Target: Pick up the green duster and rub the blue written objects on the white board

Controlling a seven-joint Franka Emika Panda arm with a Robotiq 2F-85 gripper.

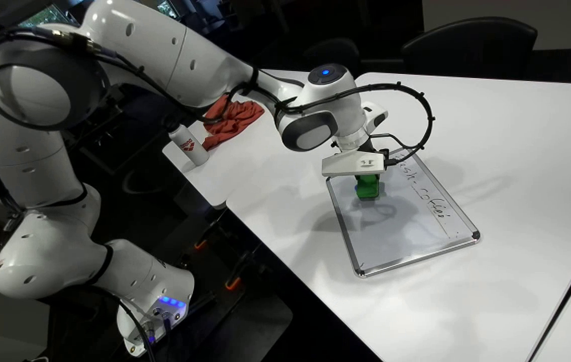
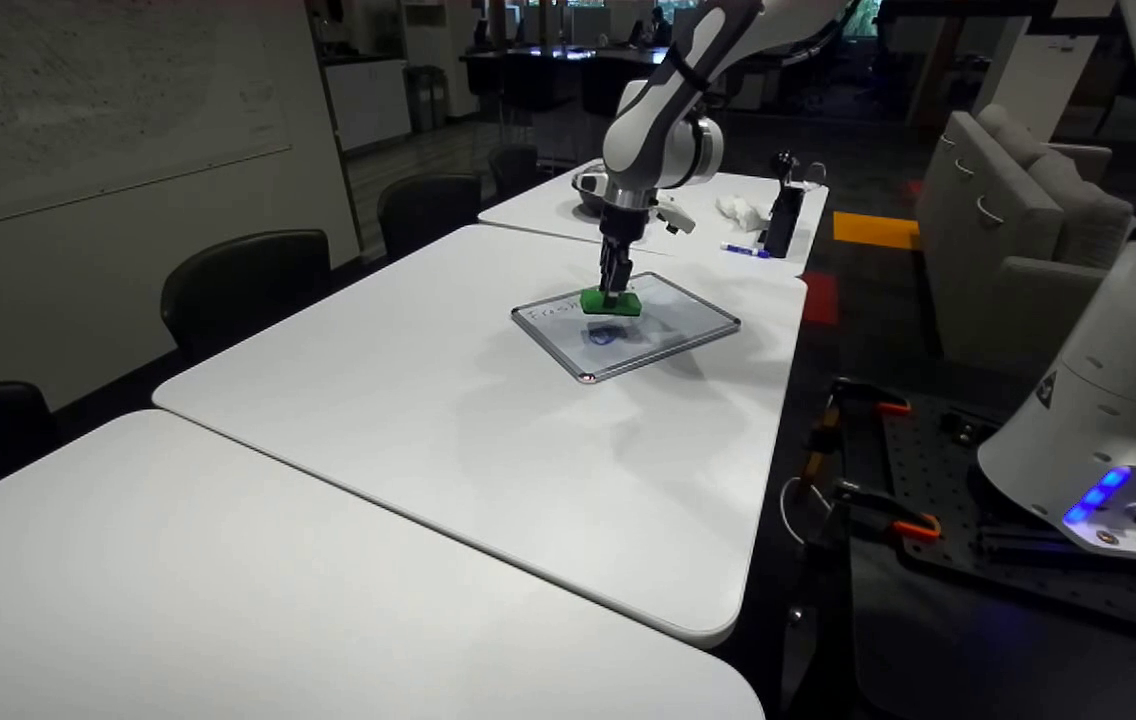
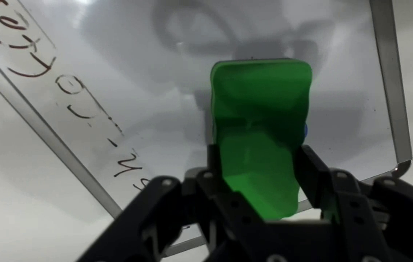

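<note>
White board (image 1: 401, 231) with handwritten "Fresh", white bottle (image 1: 189, 145) with red "arena"

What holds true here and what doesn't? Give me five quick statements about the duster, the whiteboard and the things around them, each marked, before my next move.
1. The hand grips the green duster. True.
2. Dark writing runs along one edge of the whiteboard. True.
3. The whiteboard stands upright. False: it lies flat on the table.
4. The whiteboard shows nothing blue. False: a blue mark is on it.
5. A black chair stands beside the table. True.
</note>
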